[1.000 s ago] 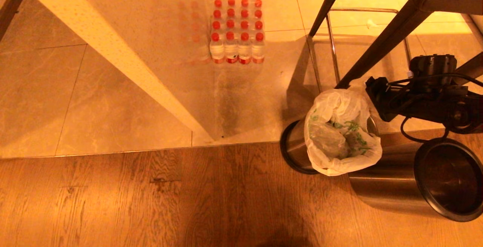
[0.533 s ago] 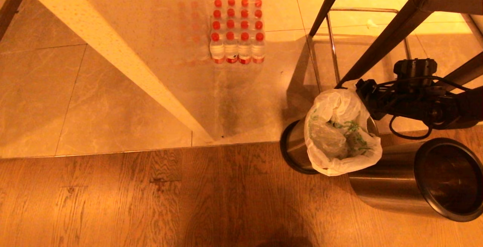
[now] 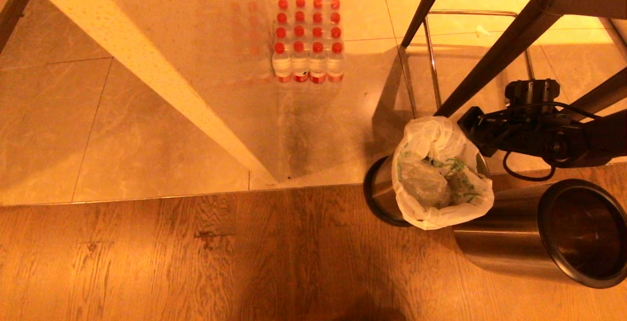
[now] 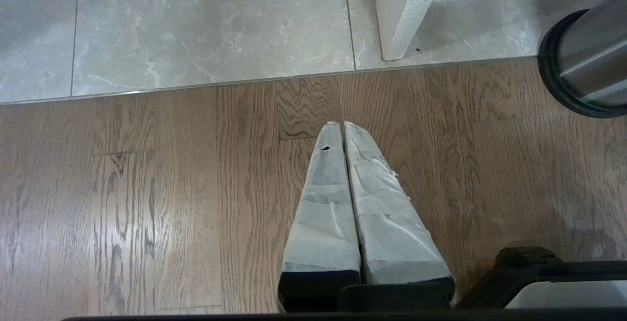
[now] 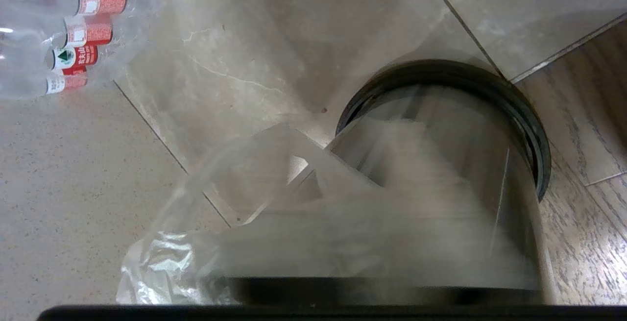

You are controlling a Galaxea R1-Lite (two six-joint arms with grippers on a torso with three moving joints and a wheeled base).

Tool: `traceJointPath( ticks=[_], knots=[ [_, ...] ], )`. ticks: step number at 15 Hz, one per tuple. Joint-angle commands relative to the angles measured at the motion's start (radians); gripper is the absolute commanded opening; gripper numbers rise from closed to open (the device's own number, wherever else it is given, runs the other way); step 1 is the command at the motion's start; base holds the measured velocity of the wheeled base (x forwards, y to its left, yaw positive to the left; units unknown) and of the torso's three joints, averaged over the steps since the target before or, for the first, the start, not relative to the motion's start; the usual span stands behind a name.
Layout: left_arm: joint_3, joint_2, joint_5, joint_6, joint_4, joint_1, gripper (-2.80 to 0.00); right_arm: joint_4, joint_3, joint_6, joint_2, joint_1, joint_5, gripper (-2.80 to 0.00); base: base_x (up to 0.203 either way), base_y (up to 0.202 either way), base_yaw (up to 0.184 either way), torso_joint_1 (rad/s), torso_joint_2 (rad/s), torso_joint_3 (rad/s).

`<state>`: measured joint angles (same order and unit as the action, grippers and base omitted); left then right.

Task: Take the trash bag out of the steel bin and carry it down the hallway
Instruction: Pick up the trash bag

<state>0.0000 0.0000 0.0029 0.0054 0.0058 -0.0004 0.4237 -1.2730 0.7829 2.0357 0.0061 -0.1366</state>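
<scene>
White crinkly plastic with green print, the trash bag (image 3: 441, 174) sits in the steel bin (image 3: 379, 193), which stands upright where the wood floor (image 3: 196, 257) meets the grey tiles (image 3: 122, 130); the bag's mouth faces up and its long axis runs top to bottom with the bin, its rim folded over the edge. The right gripper (image 3: 465, 127) is at the far upper edge of the bag, its fingers closed together; whether they pinch the plastic cannot be told. Since a second ago the right arm has moved in toward the bag and the bag's top has shifted slightly. A second, empty bin (image 3: 553, 233) stands just beside. The left gripper (image 4: 343, 127) hangs over the wood floor, fingers pressed together, empty.
</scene>
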Motion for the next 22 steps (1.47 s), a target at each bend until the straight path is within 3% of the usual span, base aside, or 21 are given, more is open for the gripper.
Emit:
traceJointPath(
  ticks=[1,6,11,15,20,22],
  knots=[
    [-0.001,0.000,0.000,0.001,0.000,-0.001,-2.80,0.004,-0.002,0.001,-0.017,0.000,-0.001,-2.80,0.000,0.000,0.000,0.000,0.00,0.000],
    [0.000,0.001,0.000,0.000,0.000,0.000,-2.80,-0.004,0.029,-0.027,-0.107,-0.001,-0.003,-2.80,0.000,0.000,0.000,0.000,0.00,0.000],
    [-0.001,0.000,0.000,0.000,0.000,0.000,-2.80,-0.059,0.142,-0.170,-0.230,0.001,-0.010,-2.80,0.000,0.000,0.000,0.000,0.00,0.000],
    [-0.001,0.000,-0.001,0.000,0.000,0.000,-2.80,-0.069,0.181,-0.207,-0.281,0.004,-0.010,-2.80,0.000,0.000,0.000,0.000,0.00,0.000],
    [0.000,0.000,0.000,0.001,0.000,-0.001,-2.80,-0.192,0.247,-0.231,-0.367,0.049,-0.010,-2.80,0.000,0.000,0.000,0.000,0.00,0.000],
    [-0.001,0.000,0.000,0.000,0.000,0.000,-2.80,-0.227,0.266,-0.281,-0.380,0.069,-0.007,-2.80,0.000,0.000,0.000,0.000,0.00,0.000]
  ],
)
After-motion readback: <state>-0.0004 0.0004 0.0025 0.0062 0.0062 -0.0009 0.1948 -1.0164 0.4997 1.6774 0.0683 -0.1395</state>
